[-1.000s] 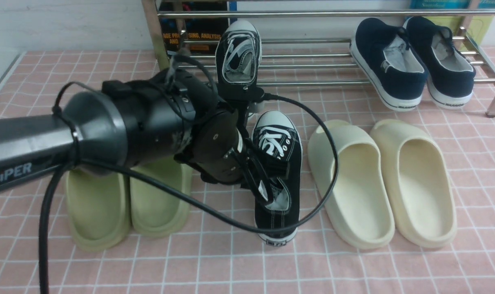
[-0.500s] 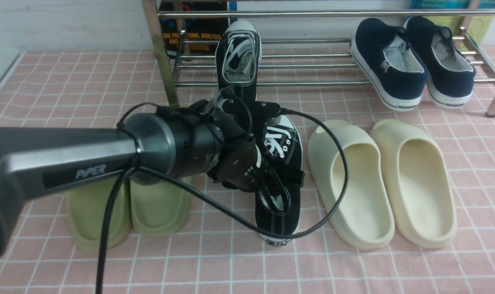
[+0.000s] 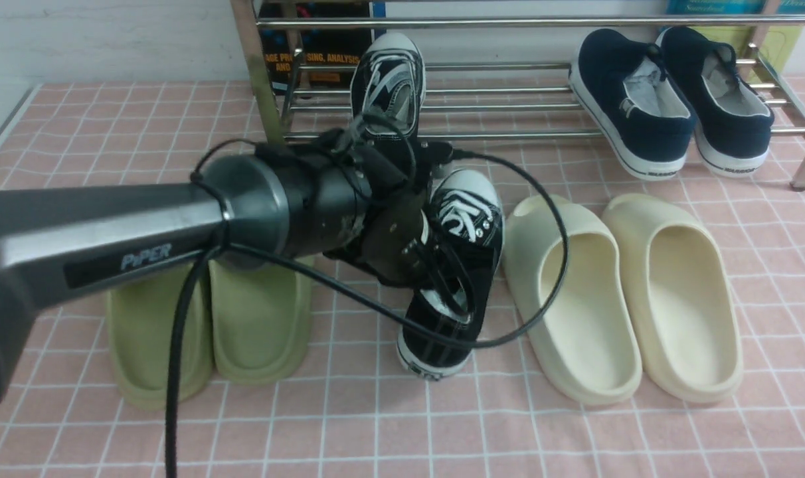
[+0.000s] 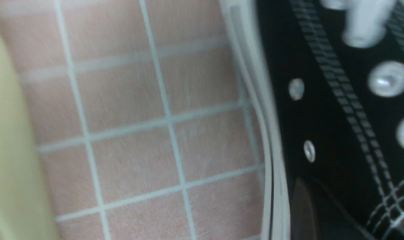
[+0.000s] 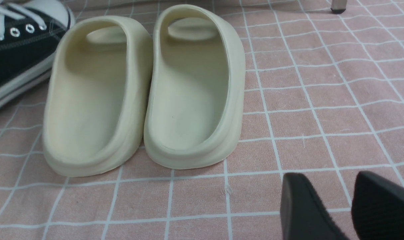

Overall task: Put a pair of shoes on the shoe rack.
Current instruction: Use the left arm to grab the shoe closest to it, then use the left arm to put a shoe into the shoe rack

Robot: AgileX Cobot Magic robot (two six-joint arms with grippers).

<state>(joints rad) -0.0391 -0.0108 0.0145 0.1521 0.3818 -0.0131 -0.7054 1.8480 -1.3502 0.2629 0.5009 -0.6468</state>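
Note:
One black canvas sneaker of the pair of shoes rests on the chrome shoe rack, toe to the back. The other sneaker is in front of the rack, tilted, with its toe raised toward the rack and its heel low. My left gripper is shut on that sneaker's side wall at the opening. In the left wrist view the sneaker fills the right side of the frame, with one dark finger against its side. My right gripper hangs open over the pink cloth, holding nothing.
Two navy slip-ons sit at the rack's right end. Cream slides lie right of the held sneaker and green slides lie left, under my left arm. Books stand behind the rack. My arm's cable loops over the sneaker.
My left gripper has gone from open to shut on the near sneaker. The sneaker has tipped up, its toe rising toward the rack and its heel swinging left.

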